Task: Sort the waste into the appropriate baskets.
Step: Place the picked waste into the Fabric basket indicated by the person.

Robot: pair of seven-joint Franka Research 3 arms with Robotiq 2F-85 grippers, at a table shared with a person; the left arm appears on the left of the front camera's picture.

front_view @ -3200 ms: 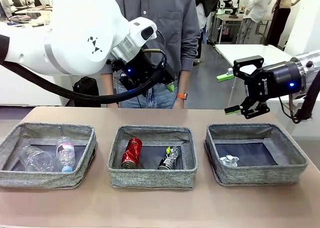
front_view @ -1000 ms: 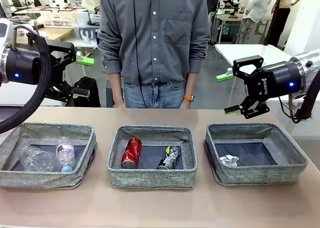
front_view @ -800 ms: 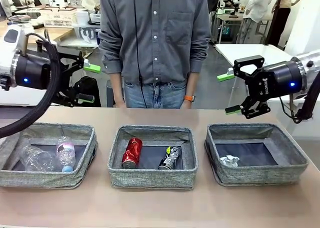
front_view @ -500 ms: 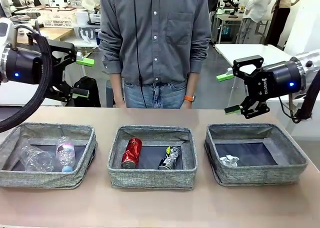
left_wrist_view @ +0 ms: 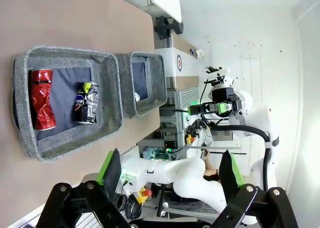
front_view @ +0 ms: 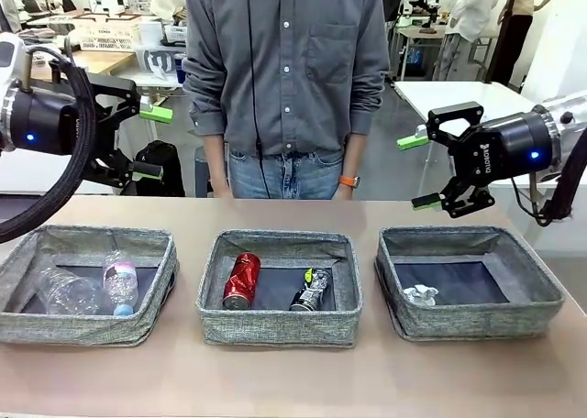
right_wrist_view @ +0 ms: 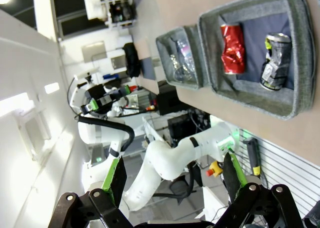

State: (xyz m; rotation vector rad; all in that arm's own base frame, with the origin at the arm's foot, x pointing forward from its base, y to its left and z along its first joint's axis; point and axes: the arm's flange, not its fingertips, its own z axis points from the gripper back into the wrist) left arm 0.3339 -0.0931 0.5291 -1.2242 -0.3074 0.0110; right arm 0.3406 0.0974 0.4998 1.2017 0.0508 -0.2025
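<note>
Nearest, three grey fabric baskets in a row: left basket (front_view: pixel 84 322) holds two clear bottles (front_view: pixel 66 291), overlapping and hard to separate, one pink-labelled (front_view: pixel 120 281); middle basket (front_view: pixel 275 326) holds a red can (front_view: pixel 241 280) and a dark can (front_view: pixel 311 290); right basket (front_view: pixel 477 322) a paper wad (front_view: pixel 421 295), partly behind its wall. Above, left gripper (front_view: pixel 151 141) and right gripper (front_view: pixel 417 171) hang open, empty. Beyond, a person (front_view: pixel 284 79), hands hidden.

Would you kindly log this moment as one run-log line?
left gripper: open, empty | right gripper: open, empty | bottles: left basket | cans: middle basket | paper wad: right basket
</note>
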